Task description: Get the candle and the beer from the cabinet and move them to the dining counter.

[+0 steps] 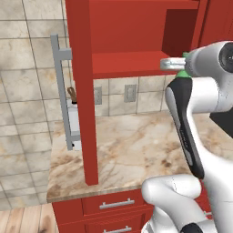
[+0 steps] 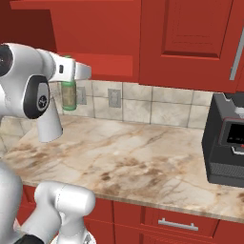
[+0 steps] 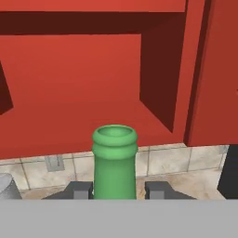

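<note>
The beer [image 3: 115, 158], a green glass bottle, stands upright with its neck between my two fingers; my gripper [image 3: 115, 190] is shut on it. In the right base view the beer [image 2: 69, 95] hangs under my gripper [image 2: 71, 71], in front of the tiled wall and just below the open shelf of the red cabinet [image 2: 109, 62]. From the left base view, my gripper [image 1: 175, 63] reaches level with the cabinet shelf [image 1: 127, 61], a sliver of green beer [image 1: 184, 73] showing beside it. The candle and the dining counter are out of view.
The open cabinet door [image 1: 82, 91] with its silver bar handle [image 1: 57, 91] juts out on the left. Below lies a marbled wall counter [image 2: 133, 157] over red drawers [image 1: 116, 205]. A dark appliance [image 2: 226, 143] stands on its right end. A closed cabinet door [image 2: 190, 38] is upper right.
</note>
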You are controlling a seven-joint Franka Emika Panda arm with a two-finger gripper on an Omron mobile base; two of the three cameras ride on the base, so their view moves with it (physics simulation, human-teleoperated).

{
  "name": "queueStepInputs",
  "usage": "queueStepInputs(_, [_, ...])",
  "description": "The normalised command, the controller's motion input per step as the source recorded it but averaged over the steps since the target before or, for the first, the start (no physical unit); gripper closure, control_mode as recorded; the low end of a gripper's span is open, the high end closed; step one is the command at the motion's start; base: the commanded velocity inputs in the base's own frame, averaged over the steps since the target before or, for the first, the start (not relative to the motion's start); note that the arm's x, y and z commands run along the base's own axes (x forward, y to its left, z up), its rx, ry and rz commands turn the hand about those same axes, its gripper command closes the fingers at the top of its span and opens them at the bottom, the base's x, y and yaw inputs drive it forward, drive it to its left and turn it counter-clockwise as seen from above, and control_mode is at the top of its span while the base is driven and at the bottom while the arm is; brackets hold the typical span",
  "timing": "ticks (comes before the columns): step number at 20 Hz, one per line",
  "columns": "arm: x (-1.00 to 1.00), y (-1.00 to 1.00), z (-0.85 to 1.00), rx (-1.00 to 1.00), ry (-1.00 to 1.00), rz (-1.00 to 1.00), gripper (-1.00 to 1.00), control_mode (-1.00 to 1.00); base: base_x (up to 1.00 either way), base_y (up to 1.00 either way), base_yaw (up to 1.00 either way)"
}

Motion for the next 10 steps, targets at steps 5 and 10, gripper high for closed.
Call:
queueStepInputs(5, [-0.76, 0.03, -0.21, -0.04, 0.01, 0.0, 1.0, -1.0, 0.0, 0.0, 0.0])
queueStepInputs(10, [-0.64, 0.0, -0.21, -0.01, 0.0, 0.05, 1.0, -1.0, 0.0, 0.0, 0.0])
